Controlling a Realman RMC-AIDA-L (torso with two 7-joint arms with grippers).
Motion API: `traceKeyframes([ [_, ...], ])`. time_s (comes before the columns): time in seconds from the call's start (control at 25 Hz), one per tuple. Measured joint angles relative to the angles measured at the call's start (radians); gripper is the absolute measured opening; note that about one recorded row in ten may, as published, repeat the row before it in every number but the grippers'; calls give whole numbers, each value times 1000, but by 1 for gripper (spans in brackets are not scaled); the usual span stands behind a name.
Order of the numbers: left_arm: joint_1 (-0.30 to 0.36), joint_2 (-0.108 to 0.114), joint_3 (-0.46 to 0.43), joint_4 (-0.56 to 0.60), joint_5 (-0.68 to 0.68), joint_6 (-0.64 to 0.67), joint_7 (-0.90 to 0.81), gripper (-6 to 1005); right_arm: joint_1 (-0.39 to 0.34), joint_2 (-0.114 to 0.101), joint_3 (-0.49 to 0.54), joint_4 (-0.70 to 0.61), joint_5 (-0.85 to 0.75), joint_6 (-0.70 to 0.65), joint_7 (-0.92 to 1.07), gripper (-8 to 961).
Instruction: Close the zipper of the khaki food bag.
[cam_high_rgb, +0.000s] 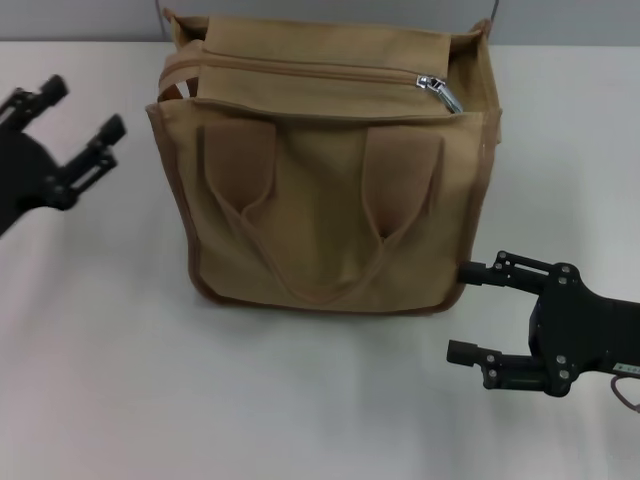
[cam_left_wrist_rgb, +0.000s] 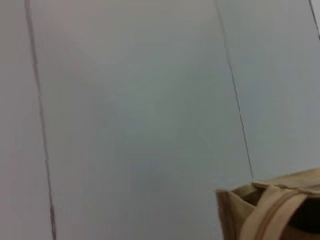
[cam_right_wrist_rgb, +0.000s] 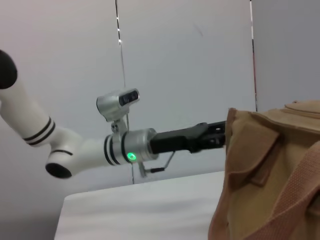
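Standing upright mid-table, the khaki food bag (cam_high_rgb: 330, 200) carries its zipper (cam_high_rgb: 437, 88) slider at its right end. Both jaws are held apart: left gripper (cam_high_rgb: 75, 125) and right gripper (cam_high_rgb: 470, 312) clear. An unbraced bag may be dragged when the slider is pulled.

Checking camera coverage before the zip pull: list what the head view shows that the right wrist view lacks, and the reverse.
Only the head view shows the zipper, its silver slider at the bag's right end, and the open right gripper beside the bag. Only the right wrist view shows the left arm's white links. Both show the khaki food bag and the left gripper.
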Motion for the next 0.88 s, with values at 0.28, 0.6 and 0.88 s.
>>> traceKeyframes([
  [0.28,46,78,21,76,1,136,-429,789,23,2,-6,0,0,6,1,801],
  [0.6,-12,108,77,111,263,381,-574,841,42,3,-17,11,-23,21,3,801],
  [0.88,-93,46,81,112,593,324,-527,841,76,15,-70,64,-39,90,-3,801],
])
